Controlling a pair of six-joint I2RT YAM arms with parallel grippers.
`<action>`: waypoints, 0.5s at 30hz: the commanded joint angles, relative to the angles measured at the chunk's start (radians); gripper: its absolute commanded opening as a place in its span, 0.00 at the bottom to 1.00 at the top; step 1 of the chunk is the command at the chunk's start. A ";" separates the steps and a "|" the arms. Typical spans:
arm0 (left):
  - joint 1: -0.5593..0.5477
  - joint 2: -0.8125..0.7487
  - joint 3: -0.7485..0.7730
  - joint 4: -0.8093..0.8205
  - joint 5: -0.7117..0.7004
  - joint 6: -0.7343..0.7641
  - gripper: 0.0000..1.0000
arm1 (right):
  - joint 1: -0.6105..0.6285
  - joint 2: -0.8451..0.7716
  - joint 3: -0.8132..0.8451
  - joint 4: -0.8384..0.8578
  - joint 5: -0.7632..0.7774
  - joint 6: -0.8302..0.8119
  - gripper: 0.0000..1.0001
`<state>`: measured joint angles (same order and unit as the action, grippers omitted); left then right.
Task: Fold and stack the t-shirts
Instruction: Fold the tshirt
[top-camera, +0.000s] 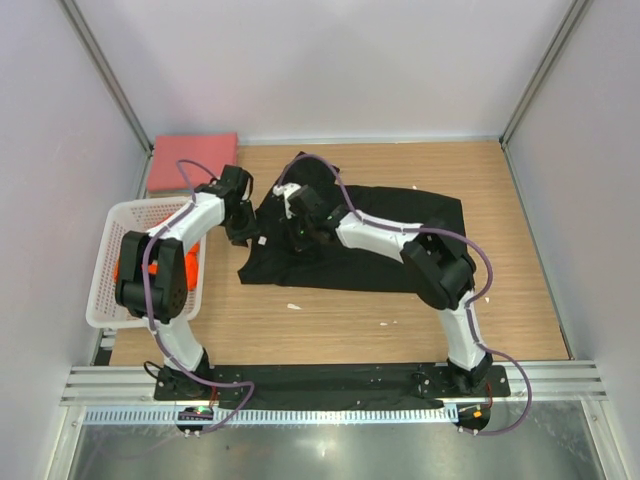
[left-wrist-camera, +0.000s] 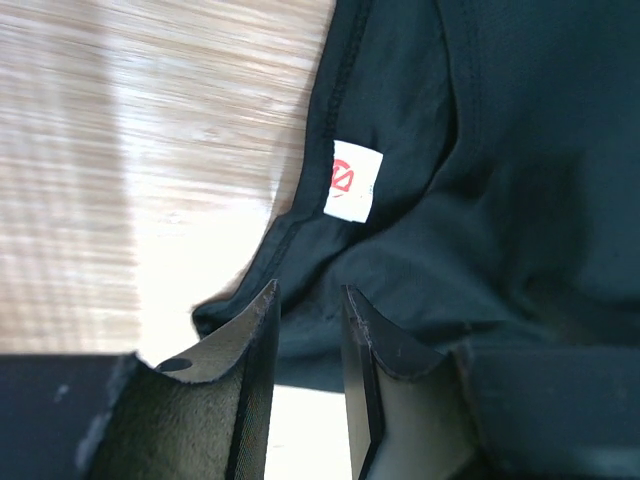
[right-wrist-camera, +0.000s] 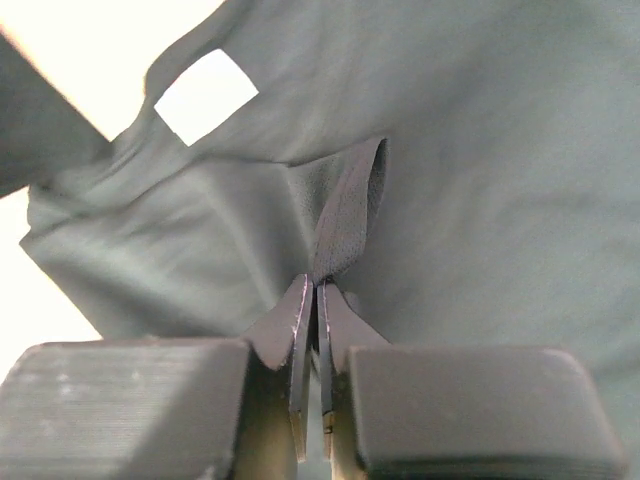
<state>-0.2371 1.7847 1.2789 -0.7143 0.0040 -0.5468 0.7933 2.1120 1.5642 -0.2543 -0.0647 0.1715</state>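
Wood-grain table (top-camera: 500, 200) under rumpled soft black t-shirt (top-camera: 400, 262), fold in right hand (right-wrist-camera: 318, 290).

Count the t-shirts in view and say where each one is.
3: black t-shirt spread on the table mid-scene; pinkish-red t-shirt folded at the far left corner; orange t-shirt in the white basket, mostly hidden by the left arm. More may be hidden.

White sewn-in tag (left-wrist-camera: 353, 180) at the neckline of the black shirt (left-wrist-camera: 520, 160), left wrist view: one red mark, a circle crossed by a diagonal stroke; faint small print beside it, too small to read. The same tag in the right wrist view (right-wrist-camera: 205, 96) is overexposed and shows as blank white. No legible words, brand names or numbers.
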 joint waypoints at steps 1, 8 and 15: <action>0.016 -0.074 -0.001 -0.010 -0.039 0.001 0.32 | 0.093 -0.116 -0.087 0.064 0.166 -0.013 0.11; 0.024 -0.122 -0.024 -0.007 -0.013 0.002 0.32 | 0.216 -0.184 -0.196 0.041 0.249 -0.069 0.26; 0.024 -0.169 -0.081 0.041 0.131 0.005 0.32 | 0.224 -0.319 -0.271 0.049 0.244 -0.070 0.36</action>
<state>-0.2180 1.6669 1.2213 -0.7067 0.0391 -0.5461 1.0245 1.9118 1.2903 -0.2489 0.1448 0.1181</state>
